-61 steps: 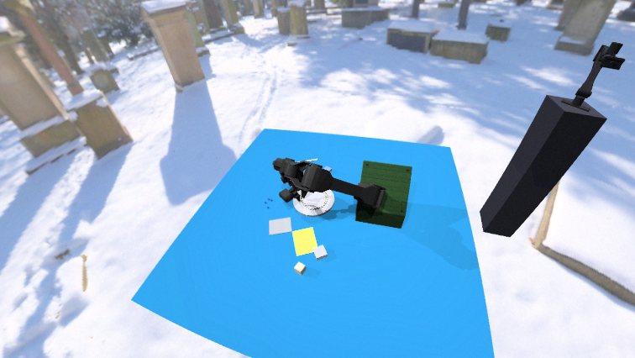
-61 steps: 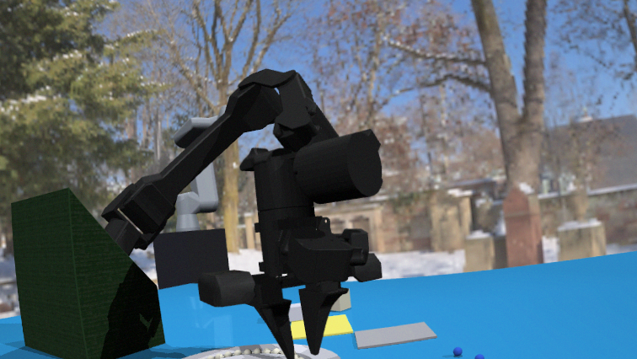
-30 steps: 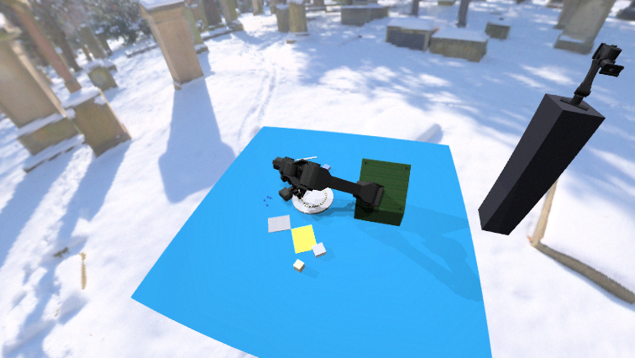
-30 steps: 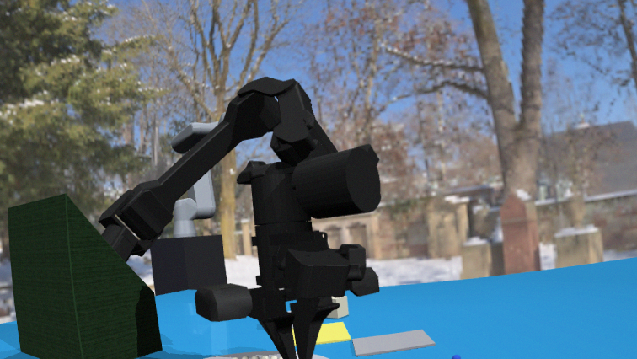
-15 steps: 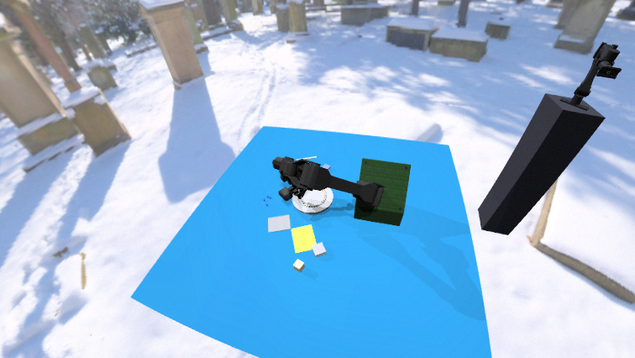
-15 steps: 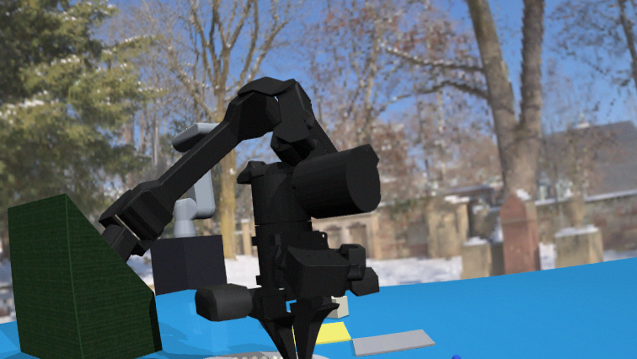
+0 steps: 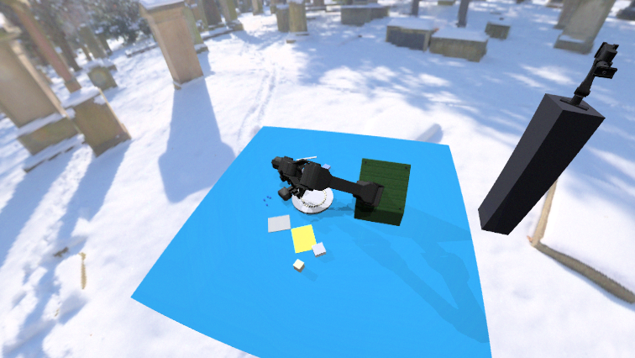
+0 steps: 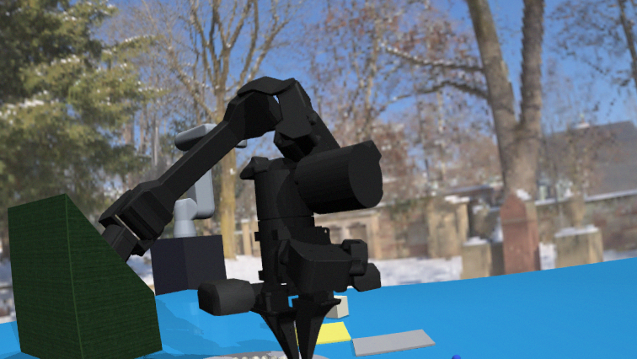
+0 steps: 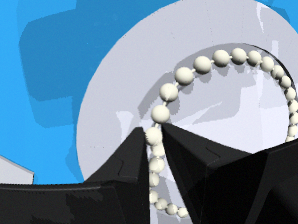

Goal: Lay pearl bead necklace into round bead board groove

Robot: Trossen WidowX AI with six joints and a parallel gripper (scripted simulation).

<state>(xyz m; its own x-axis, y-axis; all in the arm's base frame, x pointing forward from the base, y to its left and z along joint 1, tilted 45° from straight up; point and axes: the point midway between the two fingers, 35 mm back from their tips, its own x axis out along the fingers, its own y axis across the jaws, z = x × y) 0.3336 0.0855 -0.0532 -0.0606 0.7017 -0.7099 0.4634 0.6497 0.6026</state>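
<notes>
We find the pearl bead necklace [image 7: 312,206] [image 8: 263,356] [image 9: 184,76] on the pale round bead board [image 7: 311,210] [image 8: 213,357] [image 9: 110,90], left of centre in the top view, with the laying-in apparently part done. Beads at the upper right of the wrist view run close along the dark curve of the groove [image 9: 150,100]; those toward the lower left stray inside it. Our gripper [image 7: 296,194] [image 8: 300,356] [image 9: 152,133] points down at that stray side, its fingers nearly together, seemingly pinching the strand at a bead between the tips, low in the centre of the wrist frame. We judge that this stretch remains to be drawn outward, lowered into the channel and released. Whether the right-hand beads are fully seated we cannot tell, and our own fingers hide part of the loop at lower right.
</notes>
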